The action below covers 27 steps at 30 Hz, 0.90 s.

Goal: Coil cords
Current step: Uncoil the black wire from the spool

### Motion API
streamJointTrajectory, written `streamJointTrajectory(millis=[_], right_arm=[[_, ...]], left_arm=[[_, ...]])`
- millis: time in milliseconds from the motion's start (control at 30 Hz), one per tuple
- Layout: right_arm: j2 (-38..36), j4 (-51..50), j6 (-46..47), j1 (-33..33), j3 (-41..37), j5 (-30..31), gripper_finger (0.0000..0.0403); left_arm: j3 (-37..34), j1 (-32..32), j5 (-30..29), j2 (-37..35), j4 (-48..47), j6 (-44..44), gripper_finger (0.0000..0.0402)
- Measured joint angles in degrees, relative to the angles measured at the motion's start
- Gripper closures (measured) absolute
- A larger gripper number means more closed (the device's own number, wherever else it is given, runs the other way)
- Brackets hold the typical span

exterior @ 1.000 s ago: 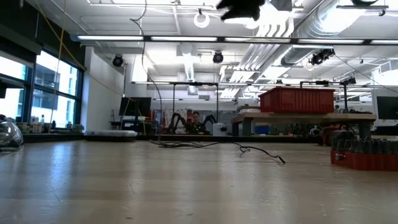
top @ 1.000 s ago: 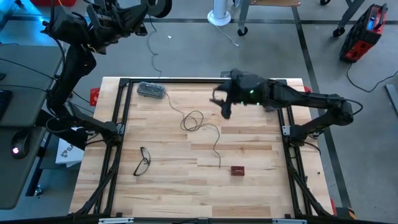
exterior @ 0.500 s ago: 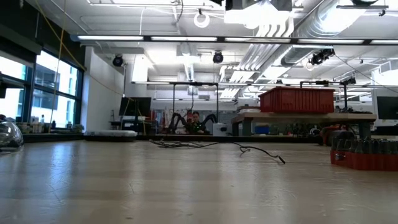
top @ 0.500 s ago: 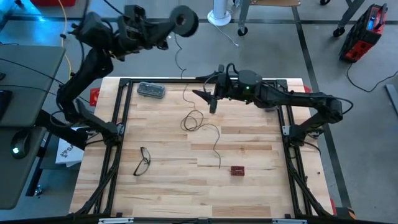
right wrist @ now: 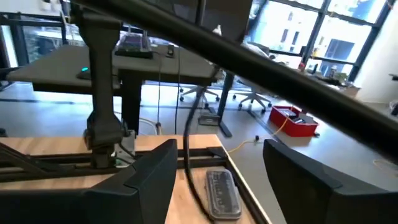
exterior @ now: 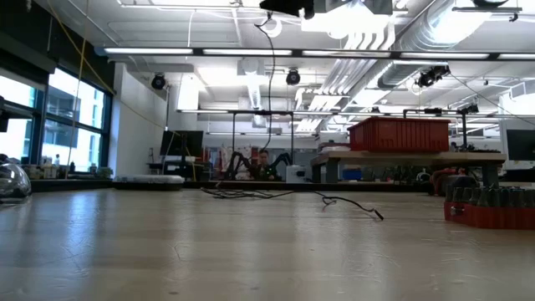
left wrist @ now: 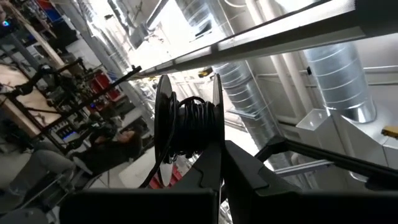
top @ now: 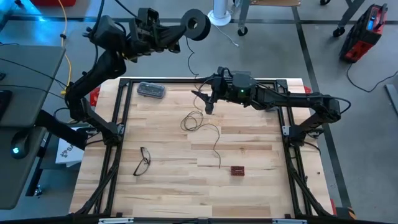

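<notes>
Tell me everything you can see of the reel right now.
The reel is small, round and black, pale at its centre, with two thin flanges and dark wire wound between them. The shut left gripper holds it raised beyond the table's far edge. The thin wire hangs from it to a loose loop on the table.

The high camera is looking straight down on the table (top: 249, 143); the low one is facing level across it (probably sharing the wire (exterior: 347, 201)); wrist cameras are peering past their fingers.
</notes>
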Motion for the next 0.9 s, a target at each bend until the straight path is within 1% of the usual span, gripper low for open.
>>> streamJointTrajectory(millis=[133, 333, 433, 533, 633, 667, 900], right_arm=[[0.0, -0.2, 0.5, 0.4, 0.0, -1.1, 0.0191], [0.0, 0.2, -1.0, 1.0, 0.0, -1.1, 0.0249], [0.3, 0.4, -1.7, 1.0, 0.0, -1.0, 0.0267], [0.4, 0.7, -3.5, 1.0, 0.0, 2.0, 0.0267], [0.2, 1.8, -5.5, 1.5, 0.0, 6.2, 0.0258], [0.1, 2.3, -5.7, 1.8, 0.0, 6.7, 0.0255], [-1.8, 3.6, -5.0, 5.7, 0.0, 4.9, 0.0225]], left_arm=[[0.0, 0.0, 0.2, 0.0, -0.1, 0.2, 0.0401], [0.0, 0.0, 0.1, 0.0, -0.1, 0.4, 0.0400], [0.0, -0.4, -0.3, 0.0, -0.1, 0.4, 0.0400], [0.0, -0.7, -0.5, 0.0, -0.1, 0.4, 0.0400], [0.0, -0.7, -0.5, 0.0, -0.1, 0.4, 0.0400], [0.0, -0.7, -0.5, 0.0, -0.1, 0.5, 0.0400], [0.0, -0.6, -0.3, 0.0, -0.2, 0.5, 0.0400]])
